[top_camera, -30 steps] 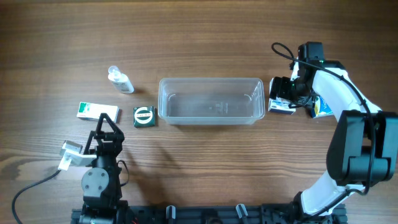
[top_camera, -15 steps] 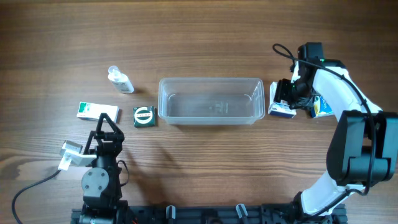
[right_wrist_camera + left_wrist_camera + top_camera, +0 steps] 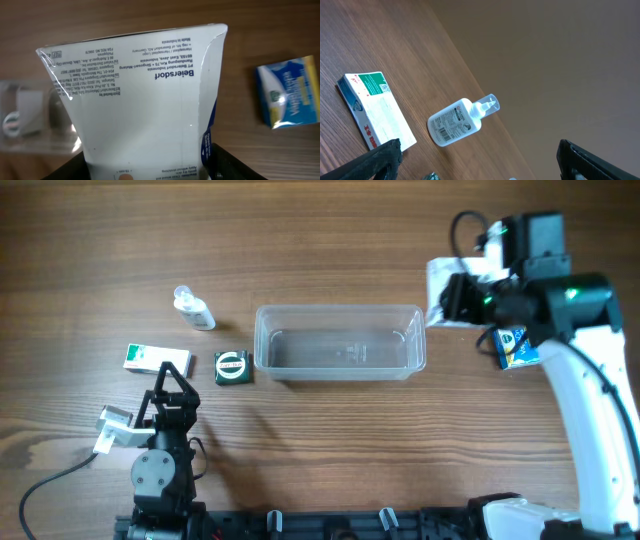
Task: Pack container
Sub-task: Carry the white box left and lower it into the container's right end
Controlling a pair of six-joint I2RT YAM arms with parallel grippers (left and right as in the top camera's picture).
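since a second ago the right hand point(image 3: 462, 297) has lifted off the desk point(image 3: 330, 440), clamped on the white box point(image 3: 443, 280), which now hangs at the 2 o'clock corner of the container point(image 3: 338, 308). the container sits mid-desk. a blue box point(image 3: 518, 347) lies at its 3 o'clock. the left hand point(image 3: 167, 385), fingers wide, rests at 8 o'clock.

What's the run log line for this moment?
right gripper: shut on white box, off table | left gripper: open | container: empty | blue box: on table

Clear container point(image 3: 340, 350), white blue-lettered box point(image 3: 140, 100)
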